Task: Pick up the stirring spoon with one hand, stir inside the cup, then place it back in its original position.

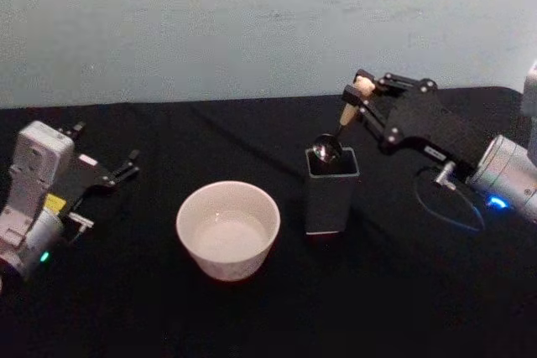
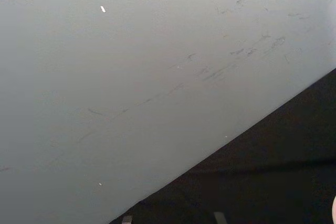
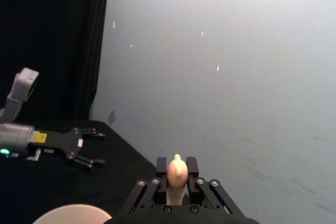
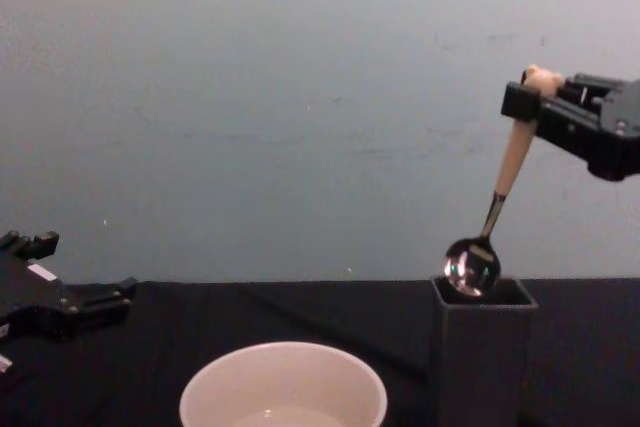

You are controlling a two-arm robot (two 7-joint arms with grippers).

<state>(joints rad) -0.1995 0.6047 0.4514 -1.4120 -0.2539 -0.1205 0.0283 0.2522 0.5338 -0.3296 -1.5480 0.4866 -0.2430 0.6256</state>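
Currently, stage: the stirring spoon [image 4: 515,162] hangs tilted, its bowl right at the mouth of the holder [image 1: 330,199]. It could be leaving or going back in; I cannot tell which.
Right end effector [image 1: 361,87]: clenched on the cream handle just under the bear head, above the holder and slightly to its right.
Cup [image 1: 183,220]: on the bench [image 1: 403,291] near the holder's left, apart from it, with no spoon in it.
Left end effector [image 1: 105,147]: released, fingers spread, parked well to the holder's left, beyond the cup.
Done: 1 grasp.
Remaining: likely carry, stir and return, or else only lower and release.
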